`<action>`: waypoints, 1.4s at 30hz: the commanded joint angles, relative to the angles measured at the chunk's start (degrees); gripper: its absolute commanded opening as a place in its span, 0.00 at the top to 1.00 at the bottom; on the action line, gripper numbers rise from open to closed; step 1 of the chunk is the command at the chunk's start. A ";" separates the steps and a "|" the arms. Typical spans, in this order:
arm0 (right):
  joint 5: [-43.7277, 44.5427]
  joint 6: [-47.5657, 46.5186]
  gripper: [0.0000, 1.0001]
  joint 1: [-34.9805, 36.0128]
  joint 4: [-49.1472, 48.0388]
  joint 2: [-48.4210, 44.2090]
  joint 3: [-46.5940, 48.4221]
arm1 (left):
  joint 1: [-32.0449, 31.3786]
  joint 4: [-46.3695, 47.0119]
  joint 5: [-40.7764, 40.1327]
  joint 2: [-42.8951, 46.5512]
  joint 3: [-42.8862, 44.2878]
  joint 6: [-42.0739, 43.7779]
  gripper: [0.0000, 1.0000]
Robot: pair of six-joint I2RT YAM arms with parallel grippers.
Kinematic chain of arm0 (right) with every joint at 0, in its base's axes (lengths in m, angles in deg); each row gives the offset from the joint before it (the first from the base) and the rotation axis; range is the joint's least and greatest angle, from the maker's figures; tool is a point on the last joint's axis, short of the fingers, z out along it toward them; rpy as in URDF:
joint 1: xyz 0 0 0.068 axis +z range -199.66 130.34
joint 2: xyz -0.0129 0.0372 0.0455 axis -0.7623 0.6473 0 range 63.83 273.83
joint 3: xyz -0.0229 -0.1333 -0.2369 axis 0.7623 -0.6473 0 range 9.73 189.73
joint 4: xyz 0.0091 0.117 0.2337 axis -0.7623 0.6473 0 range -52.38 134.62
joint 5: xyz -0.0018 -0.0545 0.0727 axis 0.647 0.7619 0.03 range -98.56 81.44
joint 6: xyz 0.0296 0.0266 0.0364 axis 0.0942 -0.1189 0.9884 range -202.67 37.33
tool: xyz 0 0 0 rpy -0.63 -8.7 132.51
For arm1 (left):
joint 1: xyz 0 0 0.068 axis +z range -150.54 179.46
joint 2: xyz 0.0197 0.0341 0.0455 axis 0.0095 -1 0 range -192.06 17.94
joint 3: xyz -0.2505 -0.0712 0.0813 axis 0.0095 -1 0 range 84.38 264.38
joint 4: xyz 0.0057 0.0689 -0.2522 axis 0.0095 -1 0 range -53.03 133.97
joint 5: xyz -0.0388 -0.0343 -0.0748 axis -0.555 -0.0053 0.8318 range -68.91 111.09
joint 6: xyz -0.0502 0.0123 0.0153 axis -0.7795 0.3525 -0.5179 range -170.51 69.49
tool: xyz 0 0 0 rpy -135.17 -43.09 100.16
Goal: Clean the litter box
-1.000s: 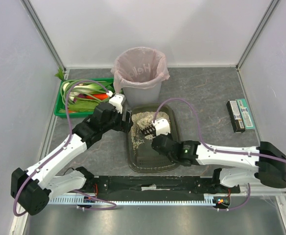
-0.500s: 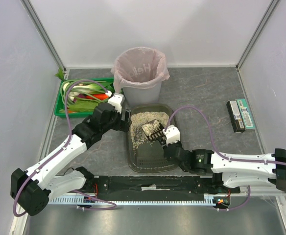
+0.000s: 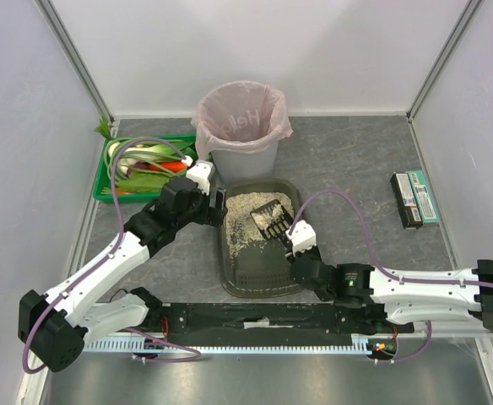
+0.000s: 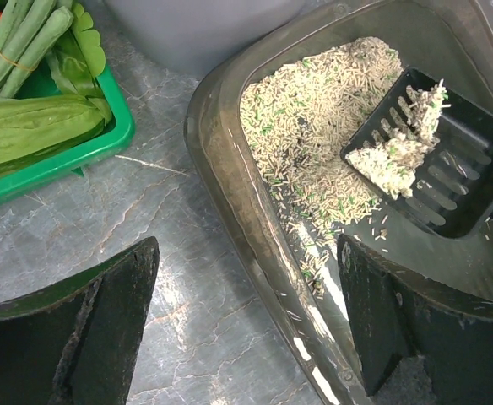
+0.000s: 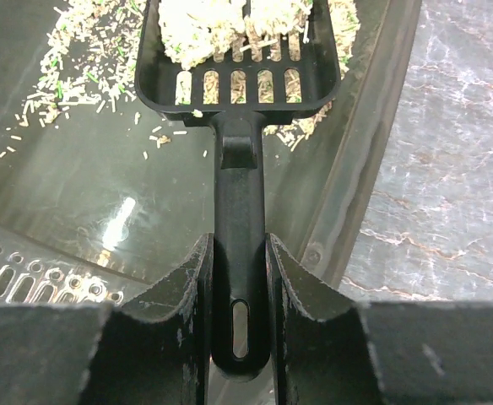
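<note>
The litter box [image 3: 226, 253], a shallow dark olive-grey plastic tray with rounded corners and a glossy rim, sits on the grey marbled tabletop [image 3: 356, 169] at mid-table. It lies just in front of a grey bin [image 3: 245, 156] lined with a thin pink bag, and to the right of a green crate [image 3: 111, 181] of leafy vegetables. Beige litter [image 4: 314, 118], rice-like in grain and flecked with green, is piled at the far end of the tray. The near part of the floor is mostly bare and shiny, with a ridged, slotted pattern.

The right claw [image 5: 238, 253] is closed tight on the flat black handle of a plastic scoop [image 5: 238, 194], gripping just above the oval hole at the handle's end. The scoop's slotted rectangular head is over the litter at the far right of the tray and carries a pale, crumbly heap.

The left claw [image 4: 246, 312] is spread wide and has hold of nothing. Its matte black fingers straddle the tray's left wall, one over the tabletop and the other over the tray's inside. Neither touches the rim.
</note>
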 commanded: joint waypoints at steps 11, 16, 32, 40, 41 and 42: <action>-0.71 -9.55 1.00 0.09 -11.50 -3.75 -1.20 | 0.11 2.64 2.04 -1.48 0.01 1.03 0.07; -3.27 -10.06 1.00 0.17 -9.88 -4.87 -0.57 | 0.11 2.56 1.96 -1.40 0.10 1.03 0.07; -2.66 -8.77 1.00 -0.71 -8.43 -0.66 2.67 | 0.11 2.47 2.22 -1.31 0.10 1.21 0.07; 4.14 -3.59 1.00 -1.59 -0.97 0.21 3.74 | 0.11 2.30 3.01 -1.31 0.28 1.03 0.07; 3.87 -2.35 1.00 -2.45 0.36 0.57 3.56 | 0.11 2.21 3.27 -1.40 0.37 1.03 0.07; -0.48 -4.77 1.00 -2.90 -2.15 0.75 3.21 | 0.11 2.29 3.28 -1.22 0.28 1.03 0.07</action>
